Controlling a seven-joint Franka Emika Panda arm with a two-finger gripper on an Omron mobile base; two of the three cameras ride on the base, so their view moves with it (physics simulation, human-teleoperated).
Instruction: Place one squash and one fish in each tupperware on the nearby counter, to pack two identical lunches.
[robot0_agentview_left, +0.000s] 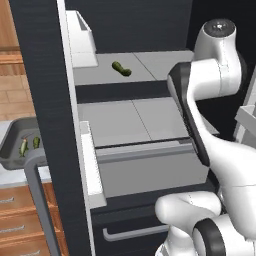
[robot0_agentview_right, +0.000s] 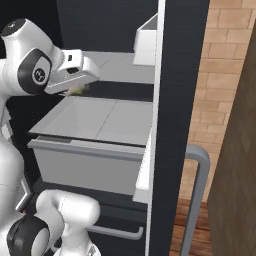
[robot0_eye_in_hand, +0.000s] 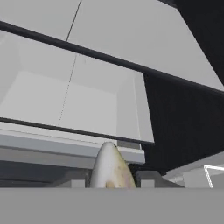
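My gripper (robot0_eye_in_hand: 111, 180) is shut on a pale silvery fish (robot0_eye_in_hand: 111, 167), whose tapered end sticks up between the fingertips. In the right base view the hand hangs over the fridge's grey drawer, with the fish (robot0_agentview_right: 77, 89) peeking out beneath it. One dark green squash (robot0_agentview_left: 121, 69) lies on the upper fridge shelf. A dark grey tupperware (robot0_agentview_left: 11, 154) stands on the counter at the far left. It holds a greenish-yellow fish (robot0_agentview_left: 23, 147) and another squash (robot0_agentview_left: 36, 142).
The open fridge door (robot0_agentview_left: 47, 125) stands between the fridge and the counter, with white door bins (robot0_agentview_left: 82, 42) on its inner side. A grey drawer (robot0_agentview_right: 90, 150) sits below the shelves. Wooden drawers (robot0_agentview_left: 20, 220) lie under the counter.
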